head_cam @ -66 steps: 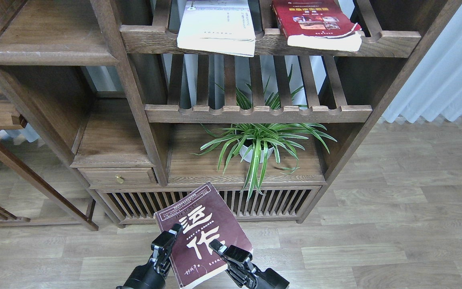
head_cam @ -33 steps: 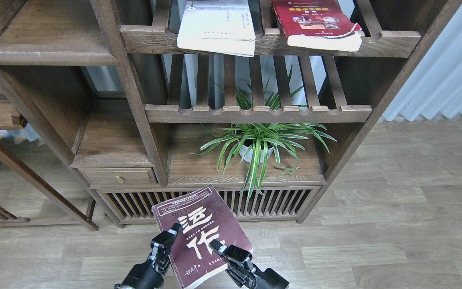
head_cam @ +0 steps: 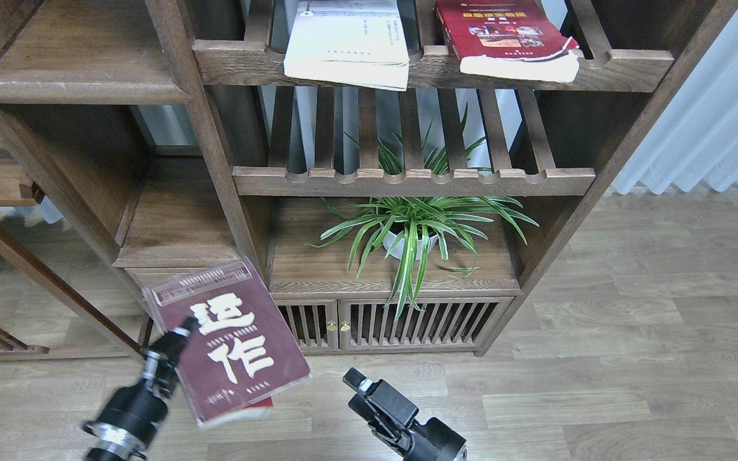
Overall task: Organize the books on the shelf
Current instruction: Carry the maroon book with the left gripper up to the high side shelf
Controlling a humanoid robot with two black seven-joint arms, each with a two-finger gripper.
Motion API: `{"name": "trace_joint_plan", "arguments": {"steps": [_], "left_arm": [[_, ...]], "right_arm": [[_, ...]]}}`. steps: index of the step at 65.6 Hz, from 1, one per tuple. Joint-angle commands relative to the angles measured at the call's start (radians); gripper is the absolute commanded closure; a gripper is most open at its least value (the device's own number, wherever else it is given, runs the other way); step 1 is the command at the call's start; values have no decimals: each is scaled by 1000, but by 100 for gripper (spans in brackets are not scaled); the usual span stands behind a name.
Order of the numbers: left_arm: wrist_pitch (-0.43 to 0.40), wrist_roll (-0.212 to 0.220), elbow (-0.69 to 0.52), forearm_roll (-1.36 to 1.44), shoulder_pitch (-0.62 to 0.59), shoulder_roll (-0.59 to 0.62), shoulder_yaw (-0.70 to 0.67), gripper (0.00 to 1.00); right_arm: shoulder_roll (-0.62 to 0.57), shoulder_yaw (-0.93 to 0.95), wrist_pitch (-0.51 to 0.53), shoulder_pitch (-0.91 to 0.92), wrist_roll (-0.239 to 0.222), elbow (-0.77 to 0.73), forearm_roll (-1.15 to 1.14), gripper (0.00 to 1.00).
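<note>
My left gripper (head_cam: pixel 177 336) is shut on the left edge of the dark maroon book (head_cam: pixel 231 342) with big white characters and holds it tilted, low at the left, in front of the bookcase's lower left corner. My right gripper (head_cam: pixel 359 384) is empty at the bottom centre, apart from the book; its fingers cannot be told apart. The white book (head_cam: pixel 346 45) and the bright red book (head_cam: pixel 503 32) lie flat on the top slatted shelf, overhanging its front rail. The solid shelf (head_cam: pixel 81 86) with the worn rounded edge is at the upper left and bare.
A potted spider plant (head_cam: pixel 410 237) stands on the low middle board under a slatted shelf (head_cam: pixel 414 179). Below it are slatted cabinet doors (head_cam: pixel 337 325). A lower solid ledge (head_cam: pixel 177 250) sits just above the held book. A pale curtain (head_cam: pixel 715 96) hangs at the right.
The right gripper has let go of the maroon book. The left gripper has swung the book left and a little up, uncovering the cabinet doors and covering the small drawer.
</note>
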Motion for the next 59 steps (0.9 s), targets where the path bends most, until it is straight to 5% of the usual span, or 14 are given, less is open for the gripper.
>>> {"name": "trace_joint_plan", "arguments": {"steps": [1,44,59], "left_arm": [[0,79,-71,11,27,43,-101,92],[0,485,-314,60,-1,95,-710,92],[0,507,-295,95,-140,224,-882,92]], "right_arm": [[0,16,0,0,-3,-2,-1,0],[0,31,0,-2,-7,-10,-7,0],[0,31,0,-6,-7,-10,-8,0]]}}
